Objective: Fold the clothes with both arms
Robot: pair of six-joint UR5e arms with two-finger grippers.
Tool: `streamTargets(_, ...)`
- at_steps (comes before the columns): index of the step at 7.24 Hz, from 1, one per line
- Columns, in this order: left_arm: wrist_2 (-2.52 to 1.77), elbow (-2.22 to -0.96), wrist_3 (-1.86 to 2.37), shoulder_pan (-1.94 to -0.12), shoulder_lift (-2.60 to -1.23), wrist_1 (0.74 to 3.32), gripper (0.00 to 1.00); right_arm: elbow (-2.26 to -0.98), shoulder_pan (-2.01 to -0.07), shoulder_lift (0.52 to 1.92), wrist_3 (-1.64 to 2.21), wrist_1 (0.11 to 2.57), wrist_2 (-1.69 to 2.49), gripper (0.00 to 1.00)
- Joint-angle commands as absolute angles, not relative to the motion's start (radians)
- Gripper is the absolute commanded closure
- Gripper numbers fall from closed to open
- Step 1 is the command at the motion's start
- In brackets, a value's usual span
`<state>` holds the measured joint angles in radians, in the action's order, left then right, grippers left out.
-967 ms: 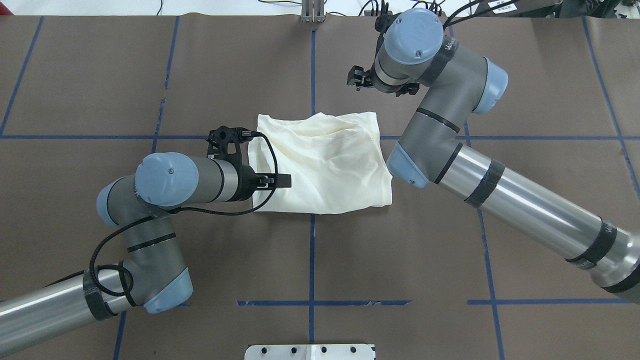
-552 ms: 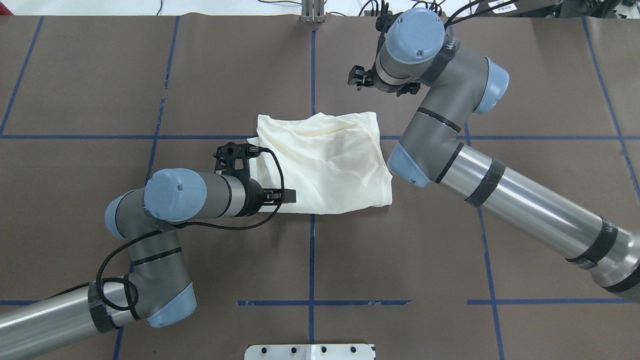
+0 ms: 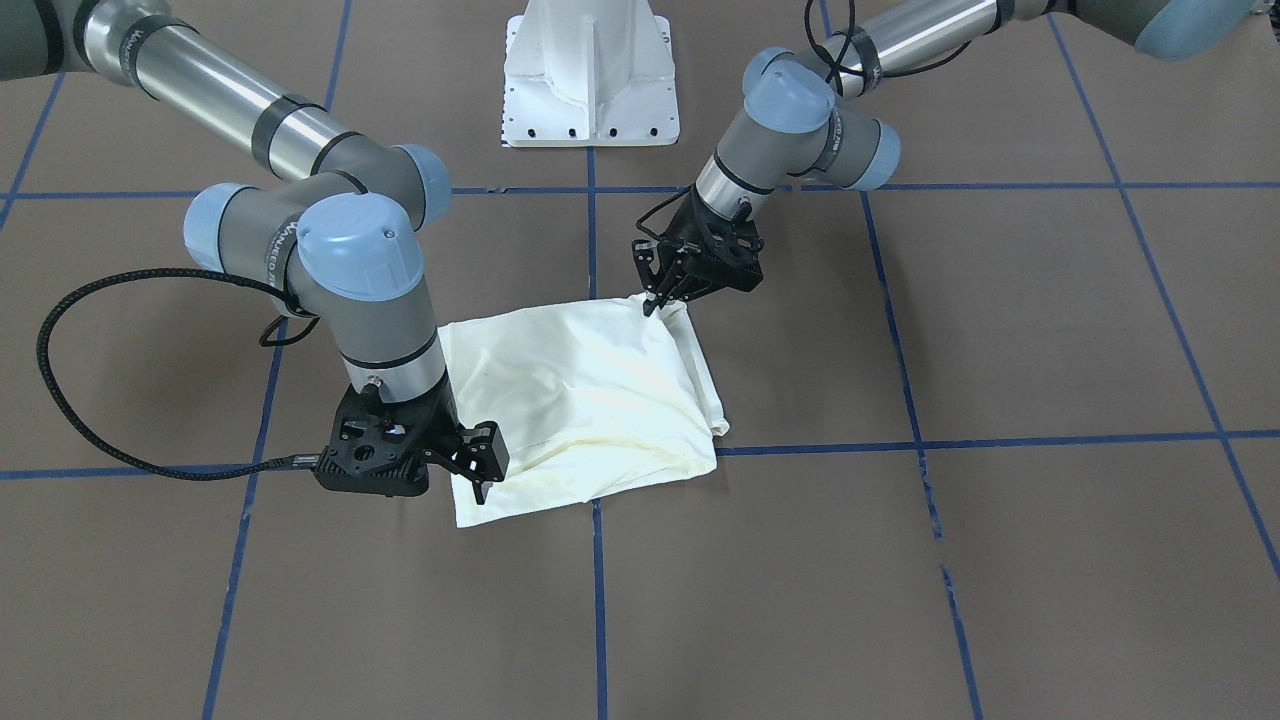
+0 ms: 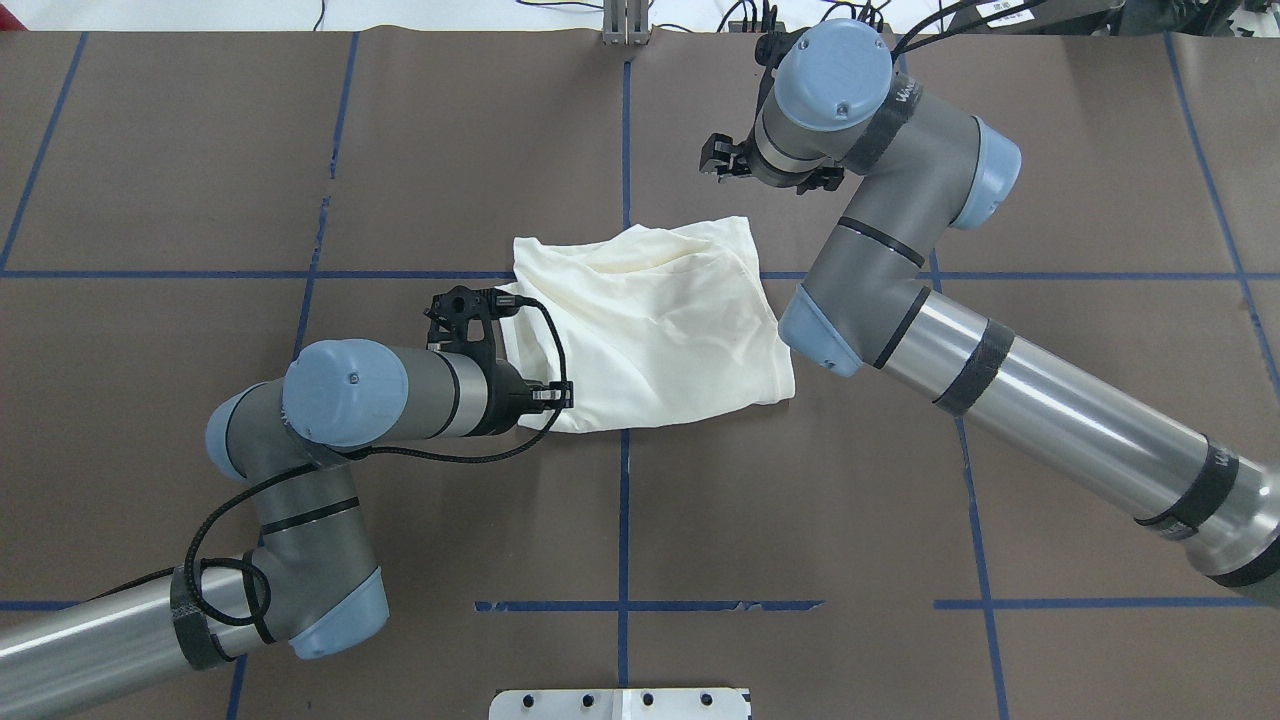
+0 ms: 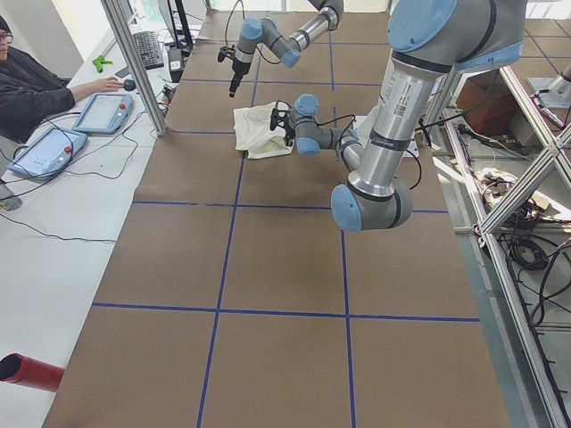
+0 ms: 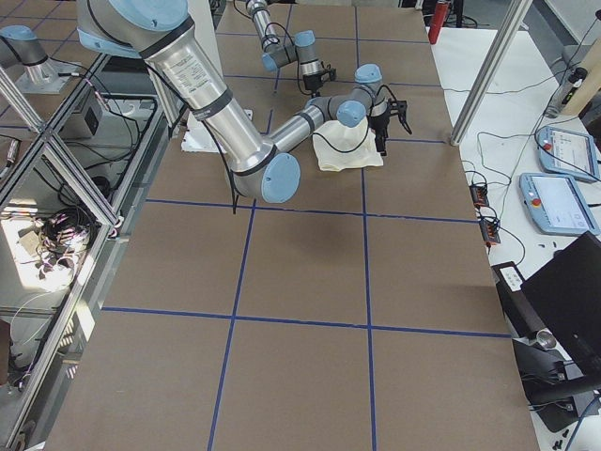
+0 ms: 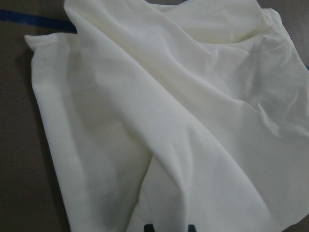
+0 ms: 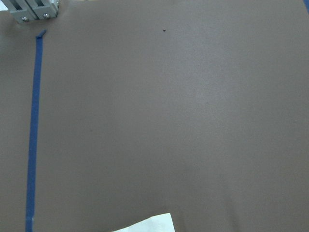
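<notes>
The folded shirt point(image 4: 660, 320) lies mid-surface point(image 4: 450, 150). The left hand point(image 4: 560, 396), fingers nearly closed, sits at its near left corner. The right hand point(image 3: 484, 468), fingers spread, hovers just past the far right corner, clear of it.

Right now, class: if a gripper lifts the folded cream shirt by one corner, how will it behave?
Probably floppy: the shirt shows soft wrinkles, so it may drape and unfold. Likely light: its thin layers lie nearly flat on the table.
</notes>
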<state>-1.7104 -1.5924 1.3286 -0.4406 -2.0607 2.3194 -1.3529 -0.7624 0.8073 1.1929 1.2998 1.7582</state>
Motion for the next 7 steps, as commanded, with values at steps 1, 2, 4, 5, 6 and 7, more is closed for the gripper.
streamTargets(1,-1.712,-1.591,1.324,-0.442,-1.979,2.455,1.0,-1.353,-0.762,0.811,1.192,1.299,1.756,0.0)
streamTargets(2,-1.716,-1.589,1.324,-0.442,-1.936,2.535,1.0,-1.353,-0.762,0.811,1.192,1.299,1.756,0.0)
streamTargets(4,-1.72,-1.591,1.322,-0.442,-1.936,2.543,0.34,-1.354,-0.762,0.811,1.192,1.299,1.758,0.0)
streamTargets(5,-1.723,-1.606,1.322,-0.446,-1.94,2.536,0.0,-1.355,-0.762,0.811,1.192,1.298,1.758,0.0)
streamTargets(6,-1.765,-1.649,1.322,-0.475,-1.937,2.527,0.0,-1.355,-0.762,0.811,1.192,1.298,1.758,0.0)
streamTargets(7,-1.84,-1.667,1.33,-0.518,-1.94,2.526,0.0,-1.355,-0.762,0.811,1.192,1.298,1.759,0.0)
